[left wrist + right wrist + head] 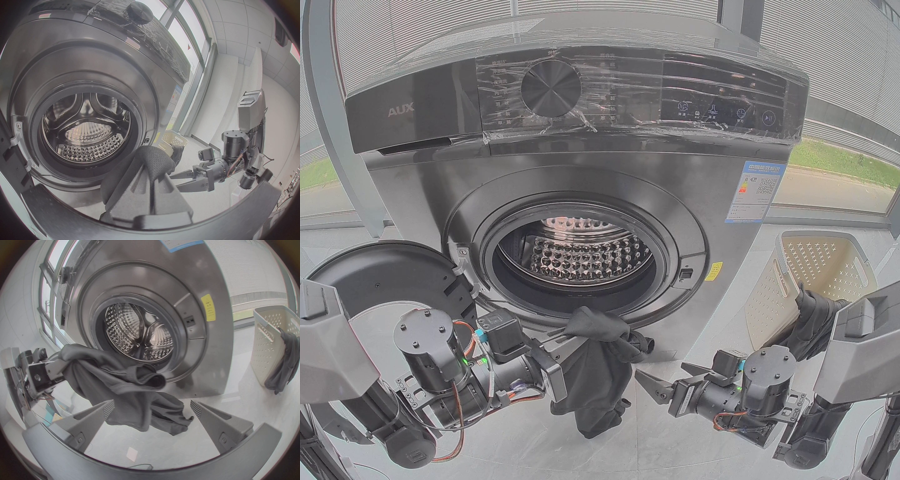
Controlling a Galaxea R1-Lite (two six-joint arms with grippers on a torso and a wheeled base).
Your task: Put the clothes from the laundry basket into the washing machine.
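Note:
The washing machine (700, 206) stands with its round door (381, 275) swung open to the left and its steel drum (581, 256) showing bare metal. My left gripper (569, 334) is shut on a dark garment (594, 375), which hangs just below the front lip of the opening. In the left wrist view, the fingers (137, 190) pinch the cloth (153, 159) in front of the drum (84, 131). My right gripper (662, 375) is open, low and just right of the garment. From the right wrist, the garment (131, 387) hangs beyond the right gripper (152, 407).
A beige laundry basket (831, 262) stands on the floor right of the machine, with another dark garment (812, 322) draped over its rim. The floor in front is pale tile. Windows run behind and beside the machine.

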